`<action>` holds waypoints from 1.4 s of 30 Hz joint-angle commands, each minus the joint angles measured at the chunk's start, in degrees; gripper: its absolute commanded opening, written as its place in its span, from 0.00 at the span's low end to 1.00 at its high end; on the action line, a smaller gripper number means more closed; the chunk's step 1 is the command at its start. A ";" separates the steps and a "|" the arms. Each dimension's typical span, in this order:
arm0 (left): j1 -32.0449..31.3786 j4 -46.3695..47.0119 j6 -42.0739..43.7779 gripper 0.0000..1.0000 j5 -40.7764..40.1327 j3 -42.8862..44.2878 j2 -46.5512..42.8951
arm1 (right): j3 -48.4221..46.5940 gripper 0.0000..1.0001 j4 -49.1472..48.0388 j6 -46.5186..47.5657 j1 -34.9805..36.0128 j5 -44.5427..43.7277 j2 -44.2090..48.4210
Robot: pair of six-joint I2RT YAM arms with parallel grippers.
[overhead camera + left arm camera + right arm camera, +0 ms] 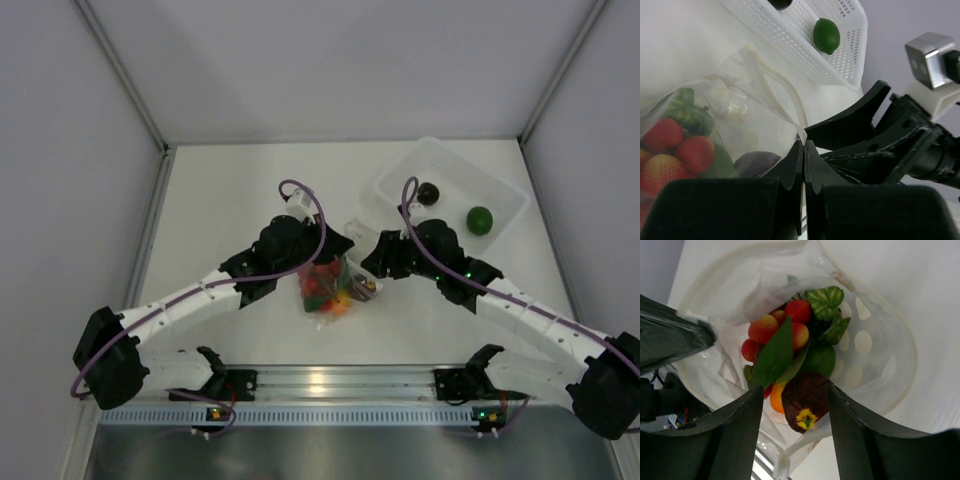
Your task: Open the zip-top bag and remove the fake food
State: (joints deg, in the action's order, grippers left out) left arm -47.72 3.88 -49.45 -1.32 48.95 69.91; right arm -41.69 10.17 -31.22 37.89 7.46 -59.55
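The left gripper (803,145) was pinched tight on the rim of the zip-top bag (752,95), which sat mid-table between both arms. The right gripper (795,390) stood wide over its open mouth, with the fake food (785,350) inside. Beyond, a white tub (400,168) held a green piece (480,218) and a dark piece (429,192).

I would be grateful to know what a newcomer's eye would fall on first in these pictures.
The bright fake food, red berries, green leaves and a maroon piece, is packed inside the clear zip-top bag, in the middle of the top view. The left gripper is pinched shut on the bag's edge, while the right gripper stands open at its gaping mouth. Behind, a white perforated basket holds a green lime.
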 commanded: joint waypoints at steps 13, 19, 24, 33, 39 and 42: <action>-2.55 9.13 -5.30 0.00 7.30 -4.56 2.69 | 14.97 0.65 -13.68 -2.43 6.76 -0.70 4.79; -5.44 9.22 -6.27 0.00 1.96 -5.27 0.76 | 16.64 0.67 -19.92 -8.76 10.80 -1.58 2.95; -7.38 9.13 -5.39 0.00 -1.05 -5.27 -0.56 | 16.21 0.72 -20.12 -8.60 14.66 -2.97 -0.92; -8.08 9.13 -9.77 0.00 -11.14 -12.20 -5.13 | 15.85 0.78 -18.61 -12.88 22.05 -16.76 -10.23; -8.53 9.04 -11.72 0.00 -14.14 -17.56 -11.46 | 17.68 0.84 -19.99 -15.10 23.46 -24.96 -11.12; -8.61 9.04 -12.68 0.00 -14.23 -18.89 -12.43 | 19.72 0.83 -29.41 -13.61 23.55 -23.81 -11.20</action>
State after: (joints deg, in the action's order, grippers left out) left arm -56.16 9.50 -60.27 -12.78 31.14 58.98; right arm -23.64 -9.69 -44.77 60.27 -13.32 -71.16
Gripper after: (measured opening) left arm 0.018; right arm 0.833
